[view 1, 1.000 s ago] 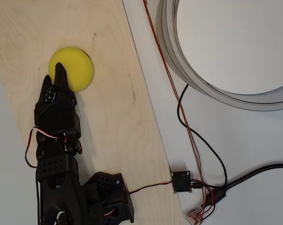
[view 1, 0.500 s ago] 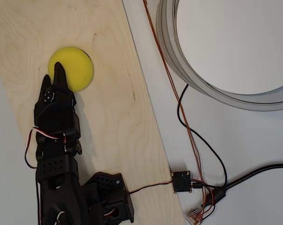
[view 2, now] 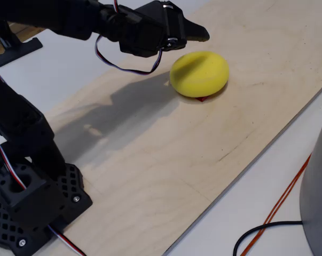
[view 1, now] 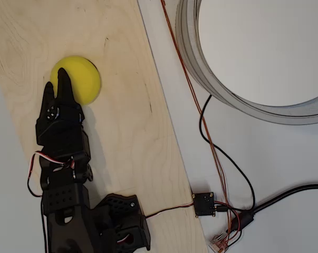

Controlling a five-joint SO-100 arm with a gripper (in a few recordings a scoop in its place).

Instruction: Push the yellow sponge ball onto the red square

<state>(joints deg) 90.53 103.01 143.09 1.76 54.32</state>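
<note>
While the matte yellow foam ball (view 2: 199, 73) covers most of the small red square patch (view 2: 202, 98), the black gripper (view 2: 195, 33) hovers just above the ball, jaws partly open, gripping nothing.

- Red square (view 2: 202, 98): almost wholly hidden beneath the ball (view 2: 199, 73); a sliver shows.
- Gripper (view 1: 64, 79): covers the ball's left portion overhead; jaws partly open.
- Grey ring (view 1: 190, 47): cut off by the picture's edge.
</note>
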